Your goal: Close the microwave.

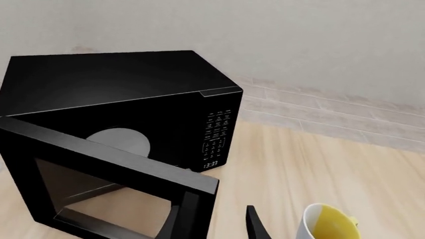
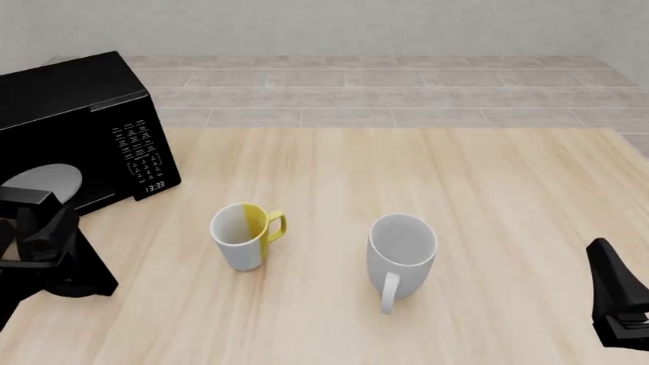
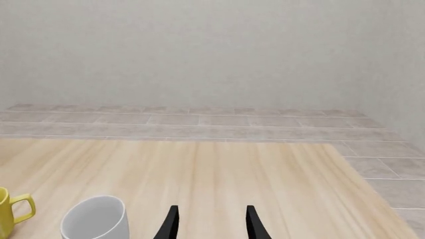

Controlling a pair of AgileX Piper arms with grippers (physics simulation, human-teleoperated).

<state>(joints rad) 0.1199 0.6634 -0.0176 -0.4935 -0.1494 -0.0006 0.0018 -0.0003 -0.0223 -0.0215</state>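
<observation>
The microwave [image 1: 113, 89] is a glossy black box with a white-labelled keypad [image 1: 218, 134] and a small display. Its glass door [image 1: 99, 189] stands wide open, and a grey turntable shows inside. In the left wrist view my left gripper [image 1: 214, 226] is open. The door's free edge [image 1: 199, 199] lies just ahead of it, close to one finger. In the front view the microwave [image 2: 71, 114] is at the far left, with my left arm [image 2: 51, 255] in front of it. My right gripper [image 2: 606, 260] is open and empty at the near right, far from the microwave.
A white mug with a yellow inside and handle [image 2: 243, 234] stands on the wooden table [image 2: 457, 175] to the right of the microwave. A plain white mug [image 2: 400, 249] stands near the middle. Both also show in the right wrist view [image 3: 96, 219]. A tiled ledge and wall run behind.
</observation>
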